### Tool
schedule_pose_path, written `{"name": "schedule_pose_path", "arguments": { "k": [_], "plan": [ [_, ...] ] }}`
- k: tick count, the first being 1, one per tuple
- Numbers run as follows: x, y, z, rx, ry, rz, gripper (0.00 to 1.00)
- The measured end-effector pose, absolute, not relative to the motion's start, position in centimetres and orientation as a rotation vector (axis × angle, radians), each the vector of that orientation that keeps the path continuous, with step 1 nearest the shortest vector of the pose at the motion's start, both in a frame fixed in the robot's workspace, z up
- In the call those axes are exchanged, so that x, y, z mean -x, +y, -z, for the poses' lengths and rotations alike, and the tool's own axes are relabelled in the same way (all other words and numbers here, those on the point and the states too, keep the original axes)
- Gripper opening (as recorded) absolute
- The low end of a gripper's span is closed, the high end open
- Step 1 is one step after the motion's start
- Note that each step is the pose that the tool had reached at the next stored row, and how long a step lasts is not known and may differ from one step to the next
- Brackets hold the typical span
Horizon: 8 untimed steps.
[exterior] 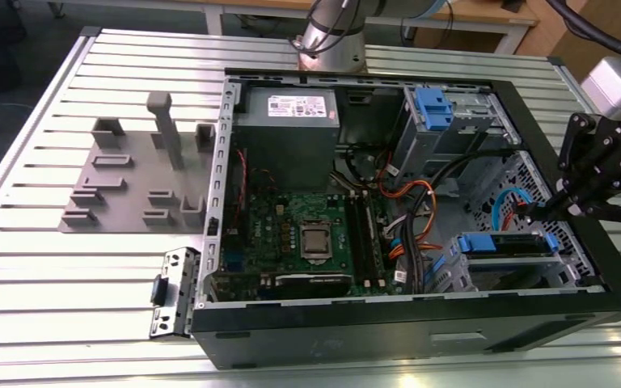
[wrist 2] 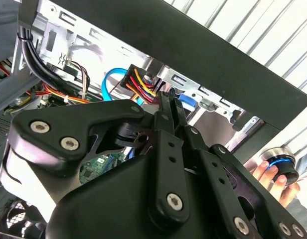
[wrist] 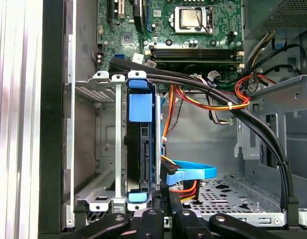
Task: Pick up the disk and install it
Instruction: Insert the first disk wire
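Note:
The disk (exterior: 504,244) sits in the lower drive cage (exterior: 472,275) of the open computer case, at the exterior view's right, framed by its blue carrier rails. The first wrist view shows the disk (wrist: 139,149) edge-on in the metal cage (wrist: 96,149), with blue tabs at both ends. My gripper (exterior: 530,212) hangs just above and to the right of that cage, close to the case's right wall. Its fingers (wrist 2: 168,107) are nearly closed, gripping a cable plug. They are at the blue data cable (wrist: 191,174) and the red-yellow power plug (wrist 2: 141,82), apart from the disk.
A blue bracket (exterior: 432,103) sits on the upper drive cage, beside the grey power supply (exterior: 285,121). Black and orange cables (wrist: 228,107) cross above the cage. A grey fixture plate (exterior: 138,174) lies on the slatted table. A person's hand (wrist 2: 265,174) holds a black-and-blue knob outside the case.

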State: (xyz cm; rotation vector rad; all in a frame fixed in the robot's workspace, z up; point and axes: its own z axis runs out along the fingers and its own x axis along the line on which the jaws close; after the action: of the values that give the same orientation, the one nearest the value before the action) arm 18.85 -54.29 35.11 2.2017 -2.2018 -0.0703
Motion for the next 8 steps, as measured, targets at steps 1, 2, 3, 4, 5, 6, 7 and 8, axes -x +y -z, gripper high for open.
{"name": "schedule_pose_path", "arguments": {
  "k": [1, 2, 3, 4, 5, 6, 7, 8],
  "plan": [
    [-18.8, -54.3, -35.1, -2.202, -2.202, 0.070, 0.16],
    [-18.8, -54.4, -35.1, -2.201, -2.202, 0.070, 0.16],
    [-18.7, -54.5, -35.1, -2.202, -2.202, 0.070, 0.16],
    [-18.6, -54.7, -35.1, -2.202, -2.202, 0.070, 0.16],
    [-18.5, -55.0, -35.0, -2.202, -2.202, 0.070, 0.16],
    [-18.3, -55.3, -35.0, -2.202, -2.202, 0.070, 0.16],
    [-18.2, -55.6, -35.0, -2.202, -2.202, 0.070, 0.16],
    [-18.0, -55.8, -34.9, -2.202, -2.202, 0.070, 0.16]
  ]
}}
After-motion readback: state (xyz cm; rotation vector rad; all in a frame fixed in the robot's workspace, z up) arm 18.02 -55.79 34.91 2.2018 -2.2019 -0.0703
